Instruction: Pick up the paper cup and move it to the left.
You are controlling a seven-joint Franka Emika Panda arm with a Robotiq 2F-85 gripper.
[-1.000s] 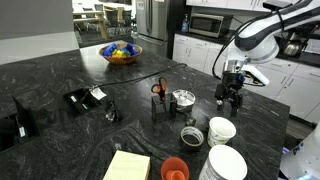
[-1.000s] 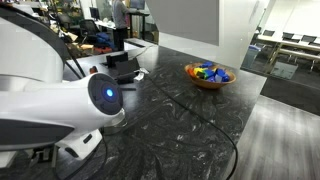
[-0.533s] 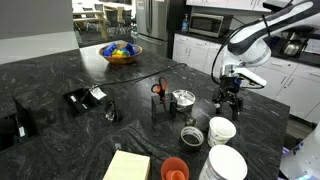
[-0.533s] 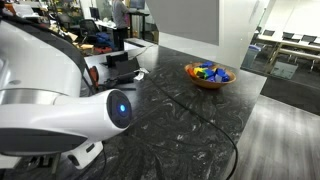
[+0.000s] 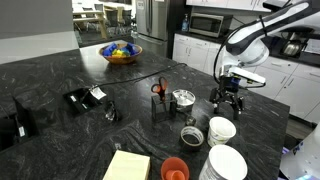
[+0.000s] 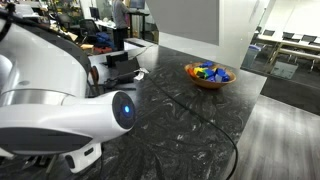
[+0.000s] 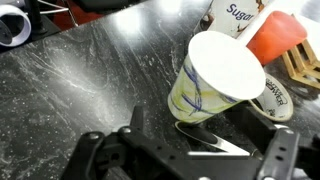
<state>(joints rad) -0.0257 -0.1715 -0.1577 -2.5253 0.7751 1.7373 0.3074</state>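
The paper cup is small and white and stands upright near the counter's right end. In the wrist view its side shows faint blue and yellow marks. My gripper hangs just above and slightly behind it. It is open and empty, with its fingers spread wide, not touching the cup. The larger white container and the orange-red cup stand in front of the paper cup. The orange-red cup also shows in the wrist view.
A roll of tape, a metal cup and a holder with orange-handled scissors stand left of the paper cup. A pale wooden slatted crate, black devices and a bowl of coloured blocks lie further left. The counter edge is close on the right.
The gripper's fingers have stayed spread wide and it has come down slightly above the paper cup. The cup has not moved.
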